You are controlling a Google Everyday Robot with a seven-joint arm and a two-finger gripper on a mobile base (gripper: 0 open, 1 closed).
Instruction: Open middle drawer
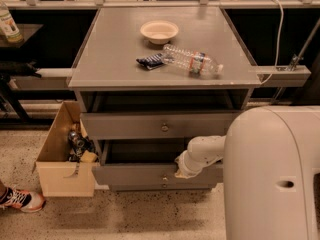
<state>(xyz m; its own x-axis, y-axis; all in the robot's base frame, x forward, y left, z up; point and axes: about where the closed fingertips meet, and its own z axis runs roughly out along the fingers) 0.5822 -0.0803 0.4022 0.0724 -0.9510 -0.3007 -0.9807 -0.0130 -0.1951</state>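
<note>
The grey cabinet (90, 79) has drawers stacked under its top. The upper drawer (125, 126) stands slightly out, with a round knob (164, 128). Below it the middle drawer (130, 175), a low grey front with a small round metal knob (164, 177), stands pulled out, and its dark inside shows above the front panel. My gripper (179, 172) is at the end of the white arm (205, 151), against the top edge of this drawer's front, just right of the knob. A strip of the lowest drawer (150, 187) shows underneath.
On the cabinet top lie a cream bowl (159, 31), a plastic bottle (192, 61) on its side and a dark packet (150, 61). An open cardboard box (62, 176) with items stands left of the drawers. A person's shoe (17, 200) is at bottom left. My white body (272, 174) fills the lower right.
</note>
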